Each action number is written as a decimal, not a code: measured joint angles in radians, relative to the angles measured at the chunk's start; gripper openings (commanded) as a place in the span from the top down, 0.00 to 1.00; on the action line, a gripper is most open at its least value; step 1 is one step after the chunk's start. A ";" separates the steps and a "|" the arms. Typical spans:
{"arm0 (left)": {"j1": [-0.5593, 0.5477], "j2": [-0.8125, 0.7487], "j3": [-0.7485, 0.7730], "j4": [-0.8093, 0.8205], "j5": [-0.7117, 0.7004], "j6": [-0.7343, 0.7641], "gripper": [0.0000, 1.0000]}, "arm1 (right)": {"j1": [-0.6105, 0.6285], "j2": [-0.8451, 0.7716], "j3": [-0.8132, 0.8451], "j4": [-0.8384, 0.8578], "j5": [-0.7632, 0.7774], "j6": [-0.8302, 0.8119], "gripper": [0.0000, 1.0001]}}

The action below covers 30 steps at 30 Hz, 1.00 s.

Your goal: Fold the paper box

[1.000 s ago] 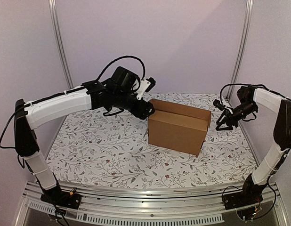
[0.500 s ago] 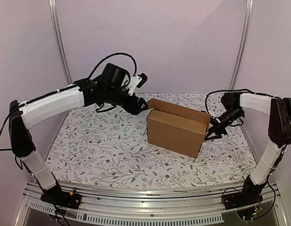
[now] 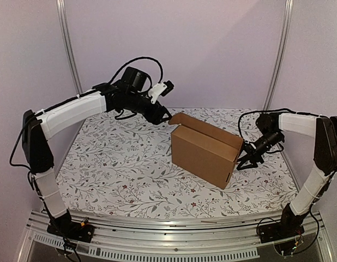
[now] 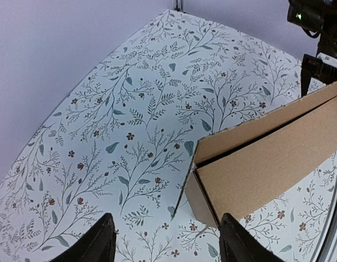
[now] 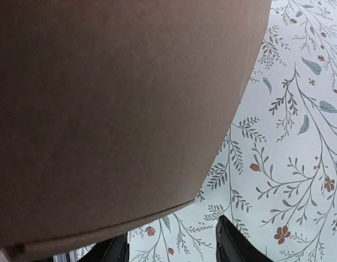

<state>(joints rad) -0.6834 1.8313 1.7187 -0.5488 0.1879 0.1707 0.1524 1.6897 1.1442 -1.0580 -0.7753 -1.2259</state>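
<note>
"Starting overhead, where is the paper box (image 3: pixel 204 155)?"

"It is brown cardboard and stands on the flowered table (image 3: pixel 114 164), right of the middle, with its top open. My left hand (image 3: pixel 164 117) hovers just beside its far left corner, above the rim. My right hand (image 3: pixel 244 161) is low at its right end, so close that I cannot tell whether it touches."

"And from your left wrist?"

"My two fingers (image 4: pixel 97 243) stand wide, with only the table's cloth between them. The box's left end lies just ahead and to the right. A long upper panel (image 4: pixel 266 123) sits over the front wall (image 4: pixel 277 164), with a dark slit between them."

"From the right wrist?"

"The box's brown side fills the upper left, very near. My fingertips (image 5: pixel 234 243) are parted at the bottom edge and hold nothing. The table shows between them and off to the right."
</note>
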 measured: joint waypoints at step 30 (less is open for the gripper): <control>0.012 0.169 0.191 -0.096 0.221 -0.027 0.61 | 0.000 -0.240 -0.015 -0.079 -0.029 0.090 0.45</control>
<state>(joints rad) -0.6712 1.9999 1.9099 -0.6449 0.4088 0.1440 0.1524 1.4498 1.1294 -1.1374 -0.8047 -1.1358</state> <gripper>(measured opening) 0.317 0.543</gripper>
